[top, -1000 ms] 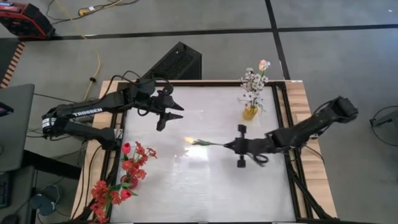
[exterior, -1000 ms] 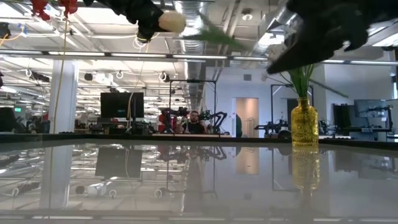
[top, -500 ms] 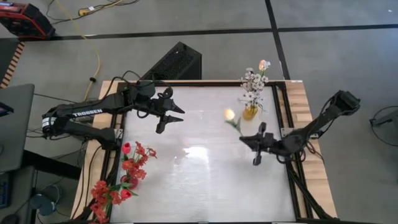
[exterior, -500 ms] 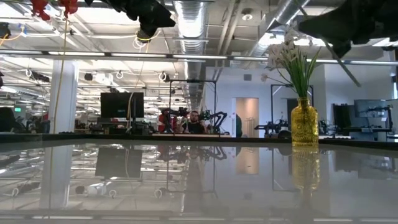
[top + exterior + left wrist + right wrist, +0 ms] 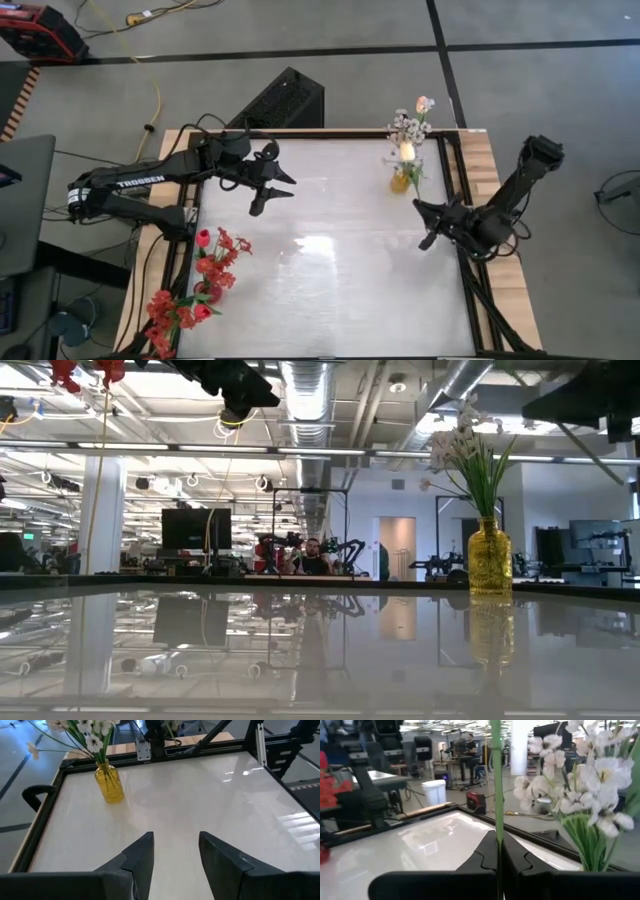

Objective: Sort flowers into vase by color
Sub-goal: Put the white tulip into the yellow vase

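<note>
The right gripper (image 5: 432,225), clamped on a tulip (image 5: 407,151) stem at right of frame, must lower it into the yellow vase (image 5: 401,181); the left gripper (image 5: 272,187) waits open, upper left.

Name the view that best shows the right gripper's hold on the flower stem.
Right wrist view: right gripper pinches the green stem. High view shows gripper beside the yellow vase; low view, at top right.

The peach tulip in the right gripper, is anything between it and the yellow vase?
Only the white blossom sprays already filling the yellow vase. The right gripper, shut on the stem, holds the peach tulip right beside them; nothing else intervenes.
</note>
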Robot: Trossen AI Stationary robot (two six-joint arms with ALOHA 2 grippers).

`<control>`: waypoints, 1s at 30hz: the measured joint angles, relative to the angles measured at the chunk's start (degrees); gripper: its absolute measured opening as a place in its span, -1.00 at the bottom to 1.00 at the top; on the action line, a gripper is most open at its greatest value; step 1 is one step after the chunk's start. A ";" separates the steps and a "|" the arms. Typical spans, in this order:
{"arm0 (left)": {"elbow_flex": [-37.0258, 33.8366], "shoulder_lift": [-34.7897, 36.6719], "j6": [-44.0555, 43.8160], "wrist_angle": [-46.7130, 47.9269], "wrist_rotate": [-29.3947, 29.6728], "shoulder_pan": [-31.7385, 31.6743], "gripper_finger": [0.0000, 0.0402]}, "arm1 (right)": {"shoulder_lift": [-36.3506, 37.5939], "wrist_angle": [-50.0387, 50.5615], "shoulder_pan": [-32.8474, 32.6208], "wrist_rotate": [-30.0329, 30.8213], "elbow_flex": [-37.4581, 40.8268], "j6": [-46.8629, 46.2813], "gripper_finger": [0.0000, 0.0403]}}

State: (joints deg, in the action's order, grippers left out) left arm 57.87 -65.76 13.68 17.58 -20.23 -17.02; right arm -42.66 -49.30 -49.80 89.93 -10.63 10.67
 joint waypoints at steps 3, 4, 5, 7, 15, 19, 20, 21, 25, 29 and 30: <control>0.00 0.00 0.63 -0.28 0.02 0.00 -0.27 | 1.86 -0.69 0.19 0.06 -1.21 3.01 -0.88; 0.00 0.00 0.69 -0.30 0.02 0.00 -0.27 | 2.28 -0.64 0.44 0.05 -1.62 4.22 -0.88; 0.00 0.00 0.69 -0.47 0.02 0.00 -0.27 | 2.68 -0.61 0.50 -0.95 -2.01 5.58 -0.88; 0.00 0.00 0.60 -0.73 -0.05 0.00 -0.27 | 3.20 -0.64 0.45 -9.92 -2.42 7.17 -0.88; -3.95 -1.31 -1.75 -15.67 -7.63 4.15 -0.27 | -6.40 -10.48 11.67 -48.77 -5.62 3.58 -0.88; -6.50 -2.95 -2.45 -27.66 -7.55 8.18 -0.27 | -17.63 -23.03 19.20 -63.03 -9.53 5.98 -0.88; -6.69 -3.71 -2.66 -30.81 -7.30 9.12 -0.27 | -20.61 -25.83 20.89 -66.16 -11.15 6.55 -0.88; -6.85 -4.47 -2.81 -32.95 -6.72 10.05 -0.27 | -23.52 -28.32 22.37 -68.73 -13.14 6.94 -0.88; -6.95 -7.51 -2.76 -40.93 -2.67 12.98 -0.27 | -33.85 -30.88 27.20 -73.97 -22.95 8.82 -0.88; -6.95 -9.29 -3.13 -44.25 0.30 14.01 -0.27 | -41.76 -30.12 30.56 -78.59 -32.48 9.26 -0.88; -6.95 -9.29 -3.57 -44.19 0.64 14.01 -0.27 | -43.09 -29.76 31.05 -79.38 -34.31 9.39 -0.88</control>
State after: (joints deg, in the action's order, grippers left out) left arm 50.92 -75.05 10.11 -26.61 -19.59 -3.01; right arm -85.75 -79.05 -18.76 10.55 -44.93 20.06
